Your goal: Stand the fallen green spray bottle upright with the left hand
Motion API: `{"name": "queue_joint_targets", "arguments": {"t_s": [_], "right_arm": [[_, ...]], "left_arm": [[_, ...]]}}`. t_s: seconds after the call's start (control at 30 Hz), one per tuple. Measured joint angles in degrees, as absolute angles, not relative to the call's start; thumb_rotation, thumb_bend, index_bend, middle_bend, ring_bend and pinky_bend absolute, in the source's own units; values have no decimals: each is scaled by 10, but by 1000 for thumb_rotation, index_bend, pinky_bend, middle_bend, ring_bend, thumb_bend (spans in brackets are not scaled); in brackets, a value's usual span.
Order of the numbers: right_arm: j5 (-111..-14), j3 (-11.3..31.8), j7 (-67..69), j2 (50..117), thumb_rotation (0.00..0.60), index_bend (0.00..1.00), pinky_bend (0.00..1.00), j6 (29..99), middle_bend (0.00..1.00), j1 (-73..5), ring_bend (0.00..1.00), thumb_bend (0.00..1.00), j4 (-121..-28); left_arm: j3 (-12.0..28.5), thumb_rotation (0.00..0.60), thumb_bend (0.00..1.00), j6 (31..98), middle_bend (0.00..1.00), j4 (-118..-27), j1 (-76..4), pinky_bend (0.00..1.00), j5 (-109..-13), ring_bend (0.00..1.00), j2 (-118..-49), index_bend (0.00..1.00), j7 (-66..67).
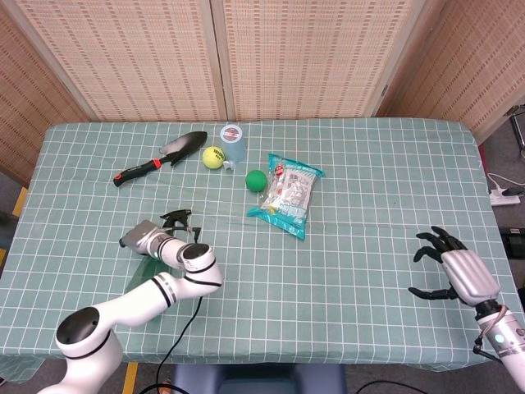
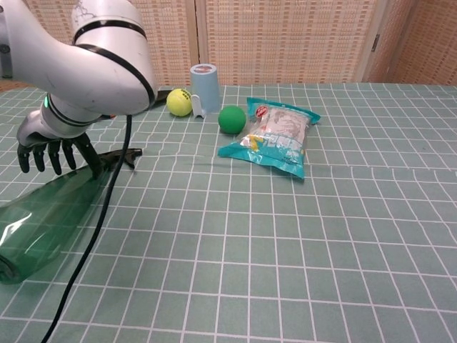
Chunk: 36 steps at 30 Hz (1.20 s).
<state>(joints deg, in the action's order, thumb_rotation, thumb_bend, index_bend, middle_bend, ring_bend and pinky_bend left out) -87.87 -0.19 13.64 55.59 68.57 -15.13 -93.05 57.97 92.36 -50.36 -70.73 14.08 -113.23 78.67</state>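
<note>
Your left hand (image 2: 53,146) hangs over the neck end of the green spray bottle (image 2: 46,221), fingers pointing down and apart, holding nothing. The bottle lies on its side on the surface (image 2: 321,236), its black trigger head (image 2: 121,155) toward 1 o'clock, its base toward 7 o'clock. Your right hand (image 1: 447,267) rests spread and empty at 4 o'clock, well apart from the bottle.

There were two balls on the table, one yellow ball (image 1: 213,157) and one green ball (image 1: 256,180), both on the far side. There was also one spray bottle (image 2: 44,219) at the near left, one trowel (image 1: 162,157), one cup (image 1: 233,141) and one snack bag (image 1: 288,194).
</note>
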Motion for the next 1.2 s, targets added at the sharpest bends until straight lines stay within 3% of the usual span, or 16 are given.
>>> {"name": "queue_joint_targets", "arguments": {"t_s": [0.7, 0.93, 1.2], "right_arm": [[-876, -2, 146, 554, 600, 474, 156, 682, 152, -152, 0, 55, -929], [-875, -2, 144, 555, 600, 474, 156, 682, 152, -153, 0, 55, -929], [-876, -2, 145, 554, 600, 474, 156, 683, 152, -152, 0, 55, -930]], "left_arm": [[602, 600, 228, 874, 222, -392, -729, 164, 134, 135, -1169, 352, 810], [606, 600, 242, 875, 309, -386, -731, 216, 122, 196, -1171, 416, 821], [609, 600, 324, 888, 396, -396, -729, 232, 113, 262, -1171, 494, 833]]}}
